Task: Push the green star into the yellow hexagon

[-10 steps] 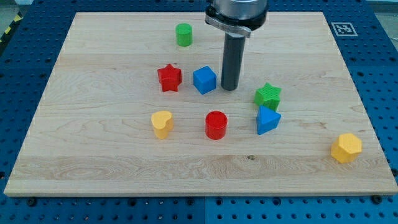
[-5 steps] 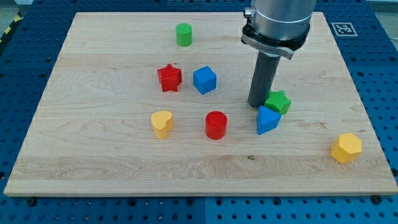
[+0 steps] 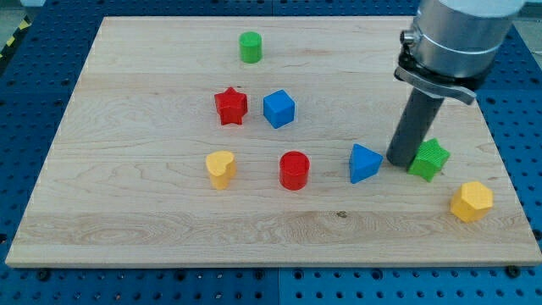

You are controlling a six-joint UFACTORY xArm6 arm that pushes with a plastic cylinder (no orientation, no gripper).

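The task is judged well advanced but unfinished: the green star (image 3: pixel 429 158) is seen near the view's right edge of the wooden board (image 3: pixel 127 212), close to the yellow hexagon (image 3: pixel 471 201) yet apart from it, with a strip of bare wood between them, the hexagon lying toward the view's bottom right. My tip (image 3: pixel 400 162) is set against the star's left side, touching or nearly so; no gripper is fitted, so nothing is clasped. A short diagonal push is judged to remain. The star's top is ribbed with fine lines, and the hexagon is smooth-faced and matte. The blue triangular block (image 3: pixel 364 163) is left just beside the tip on its left. The board's pale grain is plainly visible.
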